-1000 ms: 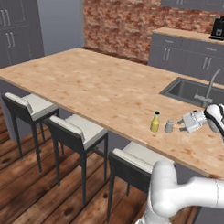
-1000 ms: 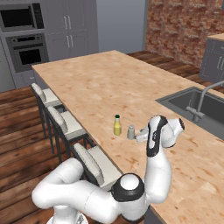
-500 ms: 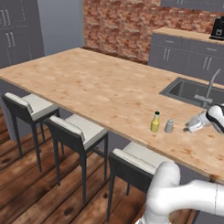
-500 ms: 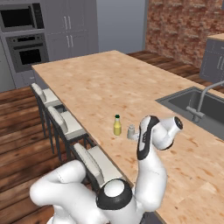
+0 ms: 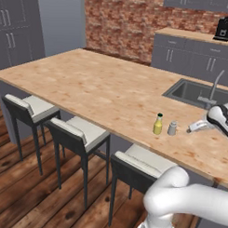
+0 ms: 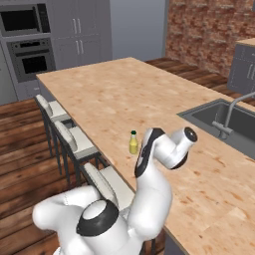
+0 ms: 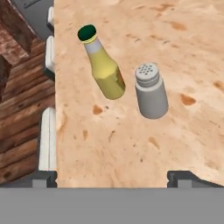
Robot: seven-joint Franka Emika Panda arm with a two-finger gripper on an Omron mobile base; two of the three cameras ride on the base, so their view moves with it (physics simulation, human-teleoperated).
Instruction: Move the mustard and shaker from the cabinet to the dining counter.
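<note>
Left base view first: the mustard (image 5: 158, 124) and the shaker (image 5: 172, 128) stand upright, just beside each other, near the stool-side edge of the table (image 5: 89, 87), between that edge and the sink (image 5: 195, 93). My gripper (image 5: 195, 126) hangs close to the shaker's far side, touching nothing, fingers spread wide with nothing between them.

Right base view now: the mustard (image 6: 133, 142) shows just past my arm, close to the long edge above the stools (image 6: 69, 139). The shaker is hidden behind my own wrist here, so I won't place it from this side.

Hand view: looking down over both, mustard (image 7: 102, 65) nearer the table edge (image 7: 131, 144), shaker (image 7: 151, 91) beside it toward the middle, a narrow gap between them, no contact. Finger tips (image 7: 186, 178) far apart at the bottom, well clear of both.

By my reckoning both things have made it to the dining counter, so what's left is a clean retreat. Best done by lifting straight up and back, keeping the fingers wide, no sideways sweep, because the slim bottle would tip easily.
</note>
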